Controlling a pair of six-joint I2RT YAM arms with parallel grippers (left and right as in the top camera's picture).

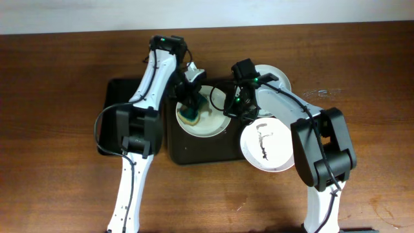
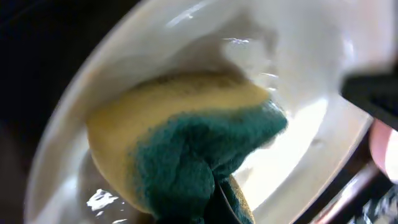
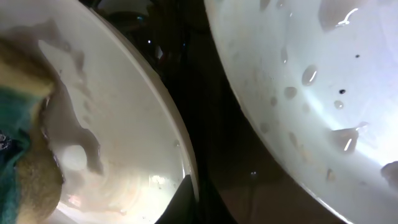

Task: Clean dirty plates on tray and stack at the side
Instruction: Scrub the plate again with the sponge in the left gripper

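Observation:
A white plate [image 1: 208, 124] lies on the dark brown tray [image 1: 194, 154]. My left gripper [image 1: 189, 107] is shut on a yellow-and-green sponge [image 1: 190, 116] and presses it on the plate's left part. In the left wrist view the sponge [image 2: 186, 143] sits on the wet plate [image 2: 298, 124]. My right gripper [image 1: 233, 111] is shut on this plate's right rim, which shows in the right wrist view [image 3: 185, 168] with the sponge [image 3: 18, 124] at the left. A second plate [image 1: 268, 145] with dark brown streaks lies to the right. A third plate [image 1: 279, 77] lies behind my right arm.
A smaller black tray [image 1: 111, 103] lies left of the brown tray, under my left arm. The right wrist view shows another white plate [image 3: 323, 93] with water drops close to the held rim. Bare wooden table [image 1: 58, 97] surrounds the trays.

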